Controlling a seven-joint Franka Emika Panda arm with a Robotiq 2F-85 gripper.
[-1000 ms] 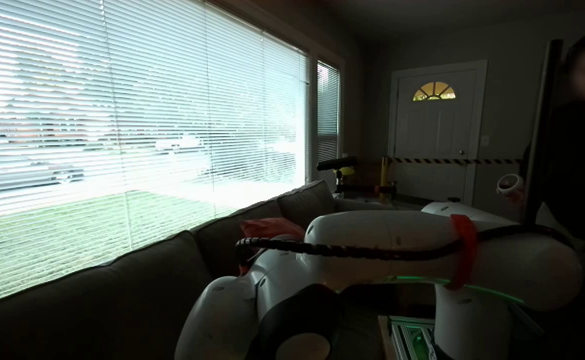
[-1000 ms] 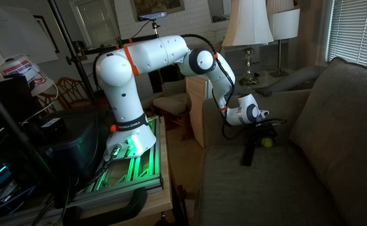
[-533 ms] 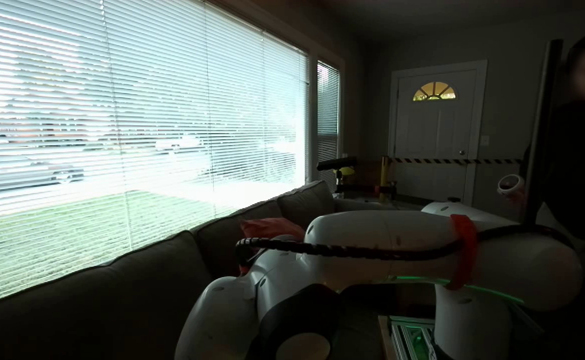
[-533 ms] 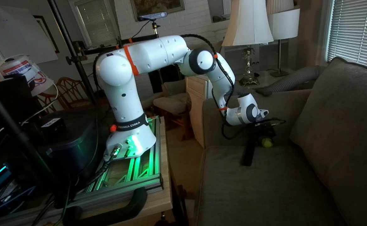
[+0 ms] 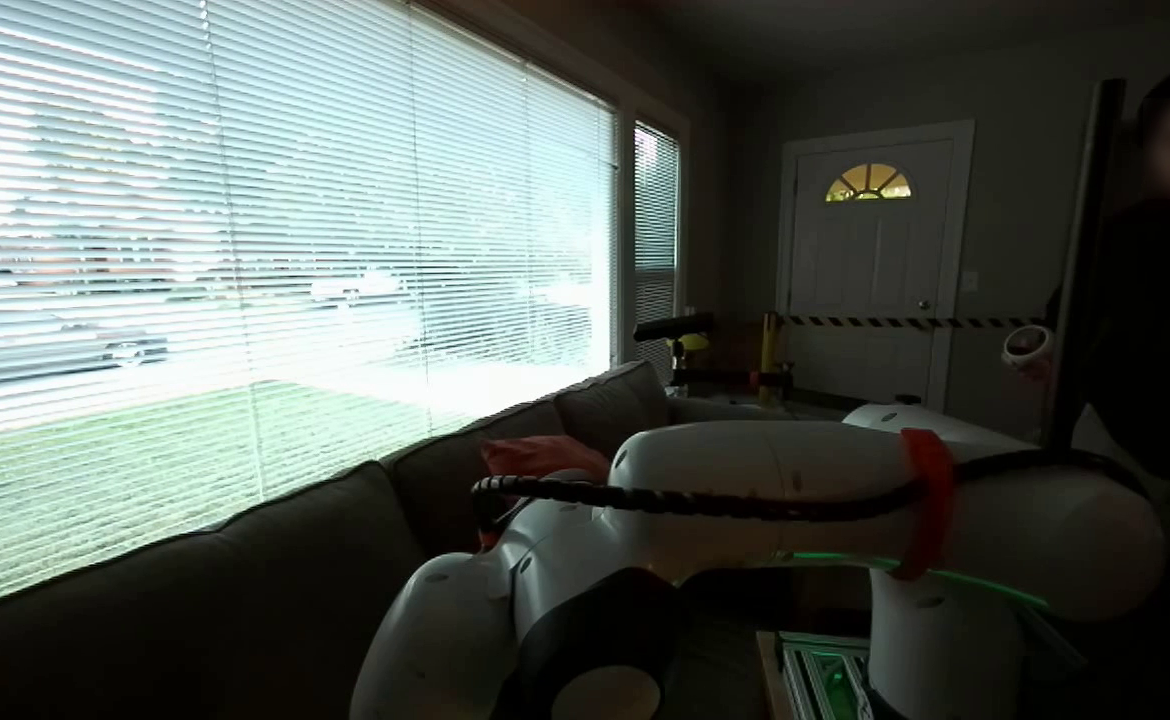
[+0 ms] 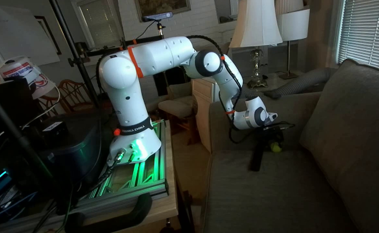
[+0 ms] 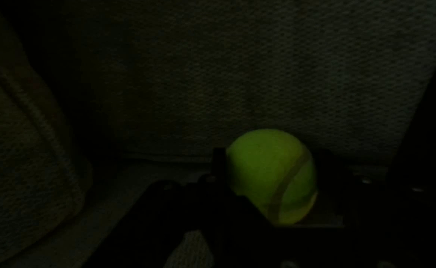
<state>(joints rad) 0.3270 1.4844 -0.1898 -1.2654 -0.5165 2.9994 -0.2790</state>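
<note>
Peering through the near-black wrist view, I have my gripper (image 7: 272, 160) partly closed, fingers (image 7: 220, 160) snug against both sides of a tennis ball (image 7: 274, 176); dark linkage (image 7: 236, 219) hides its lower left. In an exterior view I can't identify the black bar (image 6: 257, 160) beside the gripper. Sofa upholstery (image 7: 240, 82) rises just behind the ball, a piped cushion (image 7: 24, 160) left of the fingers; the seat cushion (image 6: 280, 194) spreads below. Well left of the gripper in that exterior view, the arm's base (image 6: 134, 129) reads "FRANKA EMIKA".

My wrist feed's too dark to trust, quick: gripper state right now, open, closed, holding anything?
Gripper: looks closed on the ball, fingers against both sides; how firm the hold is cannot be told.
</note>
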